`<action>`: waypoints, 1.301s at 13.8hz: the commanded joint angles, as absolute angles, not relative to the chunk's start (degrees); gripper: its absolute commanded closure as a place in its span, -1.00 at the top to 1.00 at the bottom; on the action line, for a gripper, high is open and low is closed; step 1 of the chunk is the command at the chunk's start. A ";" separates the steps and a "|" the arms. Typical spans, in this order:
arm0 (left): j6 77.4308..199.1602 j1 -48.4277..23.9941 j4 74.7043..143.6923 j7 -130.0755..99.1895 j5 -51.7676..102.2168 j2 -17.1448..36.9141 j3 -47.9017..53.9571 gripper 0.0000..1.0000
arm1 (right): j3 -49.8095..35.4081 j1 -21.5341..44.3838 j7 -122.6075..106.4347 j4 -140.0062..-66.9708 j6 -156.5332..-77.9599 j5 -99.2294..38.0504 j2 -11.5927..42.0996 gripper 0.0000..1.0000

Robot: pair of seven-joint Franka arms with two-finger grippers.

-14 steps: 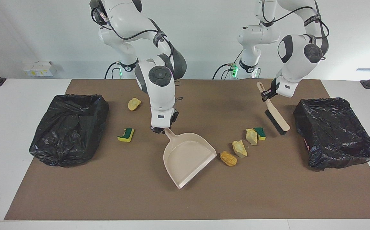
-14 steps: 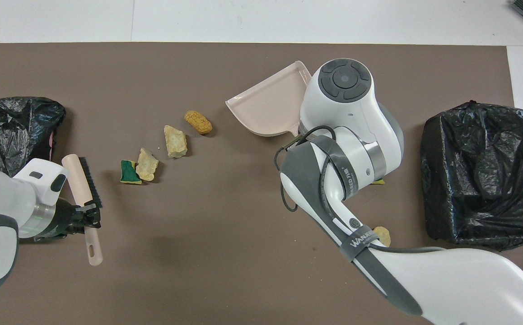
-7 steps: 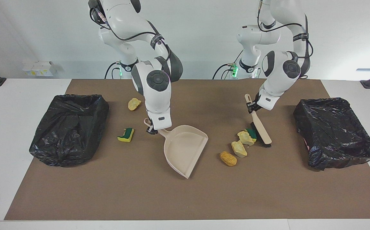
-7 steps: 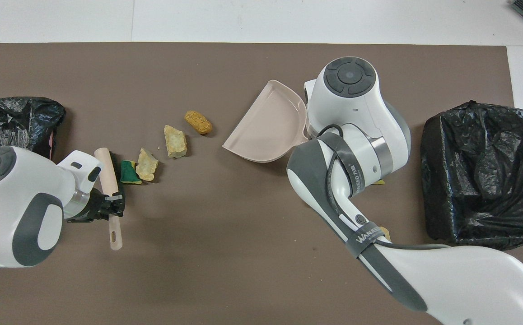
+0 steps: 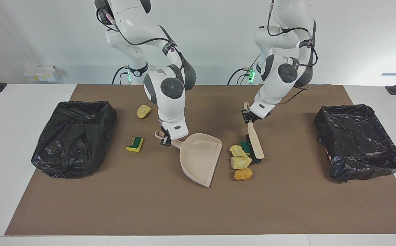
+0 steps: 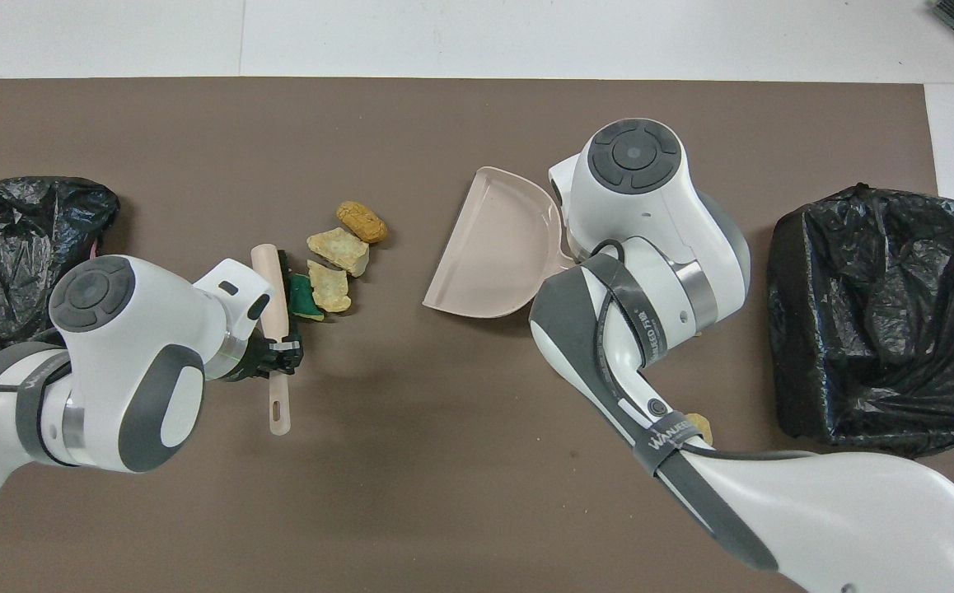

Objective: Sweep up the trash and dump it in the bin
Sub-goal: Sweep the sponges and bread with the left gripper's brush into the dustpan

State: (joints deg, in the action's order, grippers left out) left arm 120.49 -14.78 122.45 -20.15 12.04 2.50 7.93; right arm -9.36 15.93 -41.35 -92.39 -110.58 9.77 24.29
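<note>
Facing view, left hand (image 5: 247,118): clenched on the handle of the brush (image 5: 254,143), whose bristle head is down on the table (image 5: 287,205) against the trash.
Facing view, right hand (image 5: 166,140): clenched on the handle of the dustpan (image 5: 198,159); the pan lies low with its open mouth turned toward the pile.
Facing view, trash: a sponge chunk, two chip-like pieces and a peanut bunched between brush and dustpan mouth, near the pan but not in it.
Facing view, strays: a yellow-and-green chunk (image 5: 134,144) and a tan chunk (image 5: 143,111) lie toward the right arm's end, near the right-end bin (image 5: 73,138).
Facing view, other bin: left-end bin (image 5: 358,141) stands well apart from the pile.
Overhead view, left hand (image 6: 279,360): grips the brush (image 6: 269,284) mid-handle; bristles touch the green-faced sponge chunk (image 6: 337,263).
Overhead view, dustpan (image 6: 489,247): mouth faces the cluster, a bare gap between them.
Overhead view, right hand: hidden under its own wrist.
Handling judgement: the foam looks light, soft and springy, likely to tumble or skip off bristles; better pushed low and steadily than pinched.
</note>
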 commanded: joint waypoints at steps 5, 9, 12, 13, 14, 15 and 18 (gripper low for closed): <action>112.14 -11.70 110.65 -9.97 5.19 6.06 6.50 -1.00 | -9.76 15.73 -41.22 -96.77 -115.14 10.55 22.50 -1.00; 116.54 -9.76 111.70 -5.80 5.62 8.79 6.50 -1.00 | -9.76 15.82 -41.22 -96.77 -115.14 10.55 22.50 -1.00; 117.24 -9.14 113.47 -14.47 6.33 9.58 6.59 -1.00 | -9.76 15.73 -41.22 -96.86 -115.49 10.55 22.50 -1.00; 117.77 -9.49 113.64 -15.55 6.50 10.10 6.77 -1.00 | -9.76 15.73 -41.22 -96.86 -115.49 10.55 22.50 -1.00; 118.73 -10.62 114.34 -15.90 8.42 10.72 6.85 -1.00 | -9.76 15.73 -41.22 -97.03 -115.58 10.55 22.50 -1.00; 119.52 -12.11 114.95 -16.00 11.40 10.64 6.77 -1.00 | -9.76 15.82 -41.22 -97.21 -115.92 10.55 22.50 -1.00; 122.77 -16.33 114.87 -17.31 15.28 12.30 6.86 -1.00 | -9.76 15.82 -40.26 -97.82 -117.07 10.55 22.50 -1.00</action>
